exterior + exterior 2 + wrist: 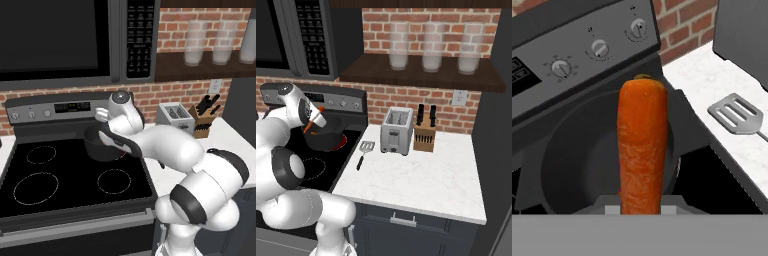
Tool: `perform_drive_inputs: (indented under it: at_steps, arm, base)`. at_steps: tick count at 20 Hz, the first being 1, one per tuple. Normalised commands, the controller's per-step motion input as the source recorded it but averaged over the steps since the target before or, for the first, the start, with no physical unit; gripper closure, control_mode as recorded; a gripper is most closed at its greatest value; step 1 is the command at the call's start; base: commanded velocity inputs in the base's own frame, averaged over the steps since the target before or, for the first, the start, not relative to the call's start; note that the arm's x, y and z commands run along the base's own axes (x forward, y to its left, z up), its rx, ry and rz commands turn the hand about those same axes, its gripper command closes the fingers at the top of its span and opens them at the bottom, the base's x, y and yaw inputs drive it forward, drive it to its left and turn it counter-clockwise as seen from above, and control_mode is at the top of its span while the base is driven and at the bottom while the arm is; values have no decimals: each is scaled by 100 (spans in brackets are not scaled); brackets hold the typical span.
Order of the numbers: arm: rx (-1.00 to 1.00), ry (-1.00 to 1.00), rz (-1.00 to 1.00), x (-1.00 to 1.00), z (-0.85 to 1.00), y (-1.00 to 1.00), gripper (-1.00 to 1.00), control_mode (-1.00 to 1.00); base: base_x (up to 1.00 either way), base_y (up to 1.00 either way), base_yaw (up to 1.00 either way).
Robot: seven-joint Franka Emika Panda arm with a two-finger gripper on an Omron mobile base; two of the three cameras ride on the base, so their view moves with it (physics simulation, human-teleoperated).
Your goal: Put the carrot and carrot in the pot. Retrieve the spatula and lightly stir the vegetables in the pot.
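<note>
The claw (315,121) is closed on a carrot (642,145), held by its thinner end so the carrot runs straight out along the line of the fingers. In the right base view the carrot slants down from the claw toward the pot (577,165), which sits directly under and ahead of it on the stove (30,185). From the hand view the pot's dark open mouth lies behind the carrot, with the carrot's thick end reaching across toward the far rim. I cannot tell whether another carrot already lies in the pot: only dark shows inside it beside the held carrot, too little to judge.

The step in hand is the drop. To do it well, the thick end should be inside the rim, not over it, before the fingers part. The carrot is long against the pot's width, so lowering it a little and tilting it steeper should keep it from catching the far wall or bouncing out.

The spatula (735,116) lies off to the claw's right on the white counter (421,175), near the stove's edge, head toward the toaster (396,132). It is the next pickup after 2 carrots are in.
</note>
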Motion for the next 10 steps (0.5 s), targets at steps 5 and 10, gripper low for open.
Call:
perform_drive_inputs:
  at_steps: [5, 10]
  arm:
    - [-2, 3, 0, 25, -14, 0, 100, -100]
    - [-2, 3, 0, 30, -18, 3, 100, -100]
  base:
    - [0, 0, 0]
    - [0, 0, 0]
